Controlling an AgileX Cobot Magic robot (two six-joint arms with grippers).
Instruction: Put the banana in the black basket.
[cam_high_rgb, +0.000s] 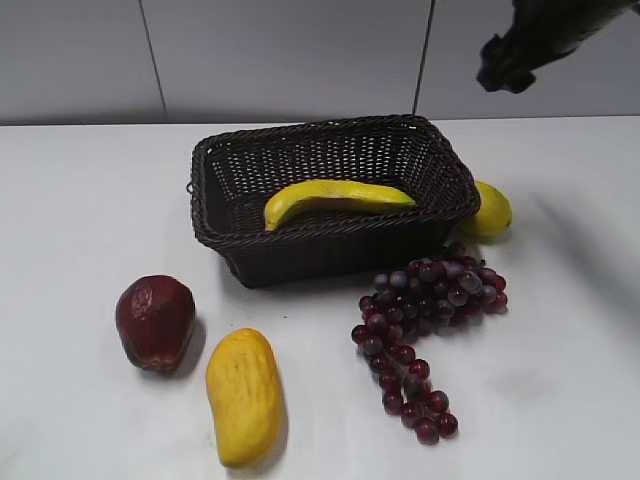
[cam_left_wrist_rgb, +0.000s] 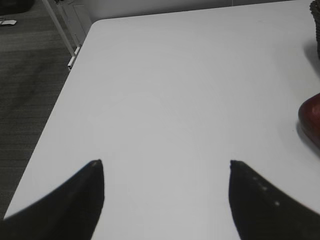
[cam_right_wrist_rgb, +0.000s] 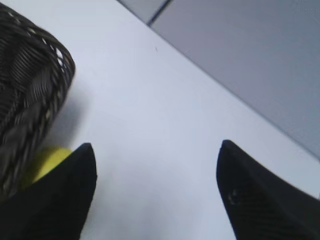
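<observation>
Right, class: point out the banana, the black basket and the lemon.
banana (cam_high_rgb: 335, 197), exterior view, middle of its yellow body.
black basket (cam_high_rgb: 330, 247), exterior view, front woven wall.
lemon (cam_high_rgb: 492, 211), exterior view, the part showing beside the basket's right corner.

Red apple (cam_high_rgb: 155, 322), mango (cam_high_rgb: 245, 396), grapes (cam_high_rgb: 425, 325), lemon (cam_high_rgb: 489, 210) on white table (cam_high_rgb: 560, 380)

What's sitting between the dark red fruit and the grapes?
The plump yellow fruit lies between the dark red fruit and the grapes, slightly nearer the camera, in the exterior view.
</observation>
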